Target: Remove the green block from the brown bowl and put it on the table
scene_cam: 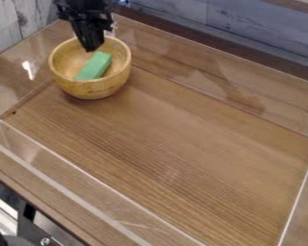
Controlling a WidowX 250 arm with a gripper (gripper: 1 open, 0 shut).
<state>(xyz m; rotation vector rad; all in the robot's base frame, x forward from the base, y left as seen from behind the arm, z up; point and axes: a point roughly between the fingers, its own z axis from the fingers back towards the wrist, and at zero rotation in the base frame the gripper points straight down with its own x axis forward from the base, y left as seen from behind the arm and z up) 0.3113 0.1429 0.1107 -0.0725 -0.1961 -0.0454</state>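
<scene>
No brand, label or legible writing appears on any item.

Brown bowl (89, 75): round, light-brown wood, thick rounded rim, smooth outer wall, paler inside. It stands on the table toward the 10 o'clock corner of the view, near the raised edge on that side.

Green block (95, 65): small flat rectangular bar, bright green, plain faces. It lies inside the bowl, tilted, with one end toward the rim at 1 o'clock and the other toward the bowl's bottom. It is not on the table.

Gripper (89, 40): black, matt, pointing steeply down from the top edge of the view. Its tip hangs over the bowl's rim at 12 o'clock, just above the far end of the block. The fingers are closed together and grasp nothing; the block sits free below them.

Table (183, 144): large rectangular top, brown wood grain running lengthwise, under a glossy clear cover that throws pale reflections. Raised transparent edges run along its sides.

Wall (246, 24): grey weathered planks behind the table, from 12 to 2 o'clock.
</scene>
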